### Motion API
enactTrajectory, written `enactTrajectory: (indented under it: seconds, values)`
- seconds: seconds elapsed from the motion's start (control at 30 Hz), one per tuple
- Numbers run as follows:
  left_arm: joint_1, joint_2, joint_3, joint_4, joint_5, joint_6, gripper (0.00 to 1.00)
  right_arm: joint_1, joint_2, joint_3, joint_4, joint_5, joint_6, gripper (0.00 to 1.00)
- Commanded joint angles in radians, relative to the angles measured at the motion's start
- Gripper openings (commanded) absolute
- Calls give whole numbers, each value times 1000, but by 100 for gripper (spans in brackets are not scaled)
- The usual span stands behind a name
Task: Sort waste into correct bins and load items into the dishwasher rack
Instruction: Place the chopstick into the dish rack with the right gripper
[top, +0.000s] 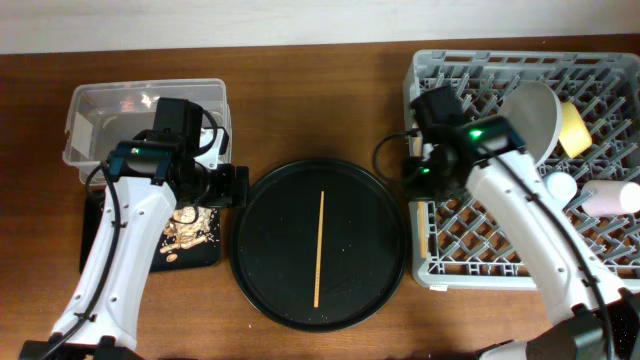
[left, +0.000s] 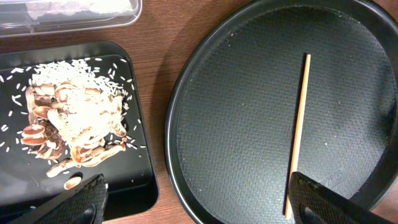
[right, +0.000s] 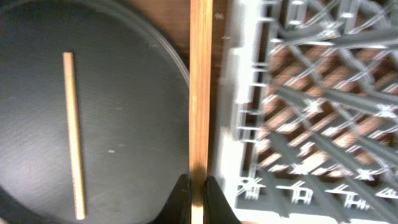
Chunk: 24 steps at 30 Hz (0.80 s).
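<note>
Right hand (right: 198, 198) pinched narrow on one wooden chopstick (right: 200, 93); in the right wrist view the stick runs straight ahead of the fingers, over the strip of tabletop (right: 180, 37) between the round black tray (right: 124, 37) and the wall of the dishwasher rack (top: 500, 262). Judged step: carry this stick over the wall into the rack. To do it well, shift toward the rack interior, turn the stick across the lattice bars so it cannot drop through a cell, lower close before letting go, and keep off the crockery already loaded. Second chopstick (top: 320, 248) lies flat in the middle of the round tray, not yet collected. Left hand (left: 198, 190) spread wide and empty, over the gap between the shallow black tray (left: 140, 186) and the round tray. Containers: black tray holds the food scraps (left: 74, 124), rice grains over brown slices; clear tub (top: 80, 110) shows pale matter through its wall, not identifiable; rack holds the plate (top: 535, 115), yellow bowl (top: 574, 130), light blue cup (top: 560, 185) and pink cup (top: 612, 198).
</note>
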Motion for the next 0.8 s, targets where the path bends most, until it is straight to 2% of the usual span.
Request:
enactTrajectory:
  seconds: [0.0,0.37,0.4,0.43,0.47,0.5,0.67,0.77]
  values:
    - [2,-9,-10,2,-8,-10,92,-89,16,8,-15,8,-74,4]
    - [2,-9,-11,2,-8,-9,93,-118,187,-68,153,16,-91,6]
    - [2,-9,-11,2,-8,-9,93,-118,187,-68,156,16,-91,12]
    - [2,-9,-11,2,-8,-9,93,-118,187,-68,159,16,-91,21]
    - [2,-9,-11,2,-8,-9,93,-118,185,-68,154,16,-91,36]
    - [2,-9,-11,2,-8,-9,93,-118,182,-66,148,16,-91,42]
    - [2,-9,-11,2,-8,-9,93,-117,113,84,64,15,-91,46]
    - [2,-9,-12,2,-8,-9,93,-91,72,180,39,-72,-91,47]
